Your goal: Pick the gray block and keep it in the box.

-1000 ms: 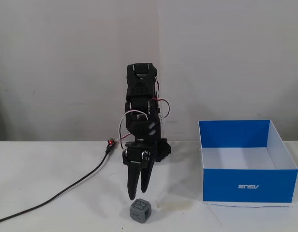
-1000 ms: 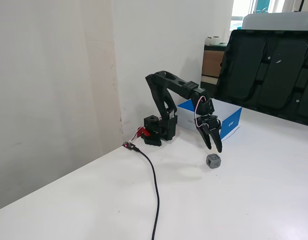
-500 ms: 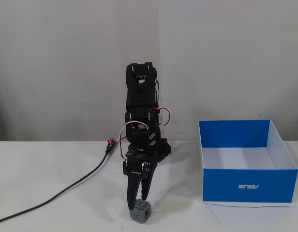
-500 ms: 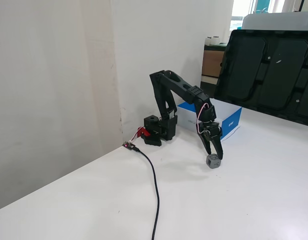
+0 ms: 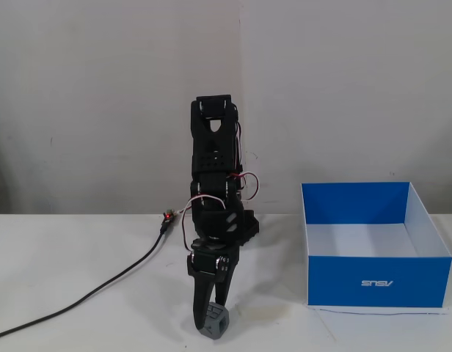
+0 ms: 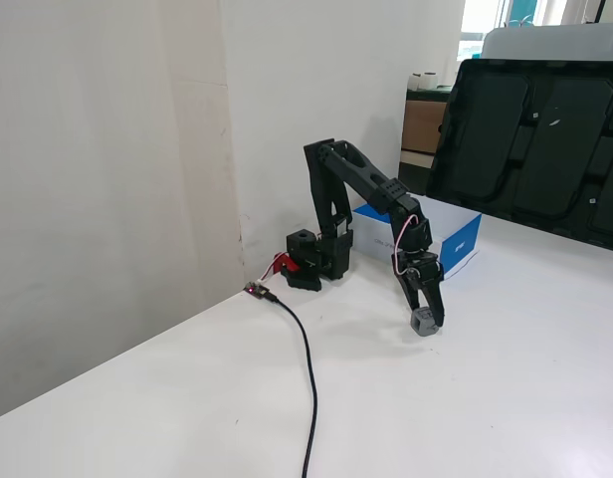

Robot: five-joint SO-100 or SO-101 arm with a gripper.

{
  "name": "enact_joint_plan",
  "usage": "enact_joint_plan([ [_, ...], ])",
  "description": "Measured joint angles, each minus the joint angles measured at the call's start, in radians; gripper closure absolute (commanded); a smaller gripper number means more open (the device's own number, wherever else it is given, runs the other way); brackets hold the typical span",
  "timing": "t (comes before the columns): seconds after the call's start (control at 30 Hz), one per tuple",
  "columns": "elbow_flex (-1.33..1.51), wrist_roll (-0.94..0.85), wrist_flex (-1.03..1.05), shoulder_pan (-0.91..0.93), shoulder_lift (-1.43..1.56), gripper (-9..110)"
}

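the black arm (image 5: 215, 183) reaches down toward the front of the white table (image 5: 79, 264), and its gripper (image 5: 211, 317) is closed narrowly around the gray block (image 5: 216, 321), which sits at the fingertips low over the table in both fixed views (image 6: 423, 322), though whether the block touches the surface or hangs just clear of it is hard to tell. the blue box (image 5: 373, 282) stands open well apart to the right in a fixed view, its white inside showing nothing in it, while in another fixed view the box (image 6: 461, 242) lies behind the arm and its inside is hidden. 1 black cable (image 5: 101, 286) runs from the arm's base across the table to the left edge.
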Motion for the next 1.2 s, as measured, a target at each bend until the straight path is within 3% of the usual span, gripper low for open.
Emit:
enact_joint_plan([
  [0.4,-0.029,0.0,-0.012,0.032,-0.087,84],
  [0.6,-0.029,0.0,-0.012,0.032,-0.087,94],
  [0.93,-0.029,0.0,-0.012,0.032,-0.087,95],
  [1.2,-0.192,0.0,0.143,0.025,-0.066,96],
])
